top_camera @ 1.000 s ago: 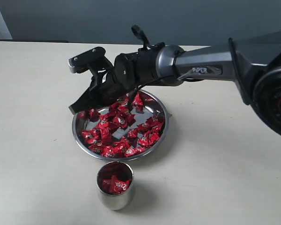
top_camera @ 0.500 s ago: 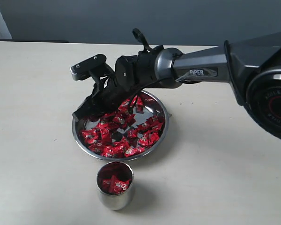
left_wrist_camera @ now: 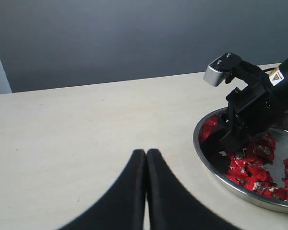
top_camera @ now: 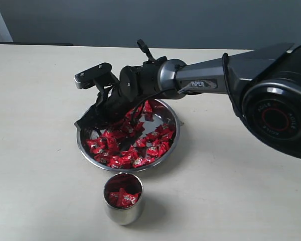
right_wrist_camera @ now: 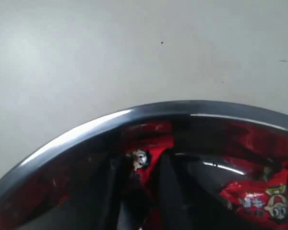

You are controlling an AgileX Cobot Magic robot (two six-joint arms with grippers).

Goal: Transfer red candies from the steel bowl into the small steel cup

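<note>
While the right arm [top_camera: 210, 80] reaches in from the table's [top_camera: 231, 191] right edge, the right gripper [top_camera: 88, 126] is tipped nose-down into the steel bowl [top_camera: 164, 114]. It sits at the part of the rim toward the table's left edge. The bowl is approx mid-table, w/ the red candies [top_camera: 135, 150] covering most of its floor and a few bare steel patches showing toward the far side. In the right wrist view the gripper's 2 dark fingers [right_wrist_camera: 165, 187] stand partly apart just inside the rim, w/ 1 red wrapper btwn them. That pic is blurred, so can't tell if they pinch it or only straddle it. The small steel cup [top_camera: 121, 213] stands upright near the bowl but not touching it, on the side toward the table's front edge. It has several red candies inside, below the lip. The left gripper [left_wrist_camera: 145, 191] is held high over bare table, apart from the bowl on its left-edge side. Its 2 fingers are pressed together tip to tip w/ nothing in them.
</note>
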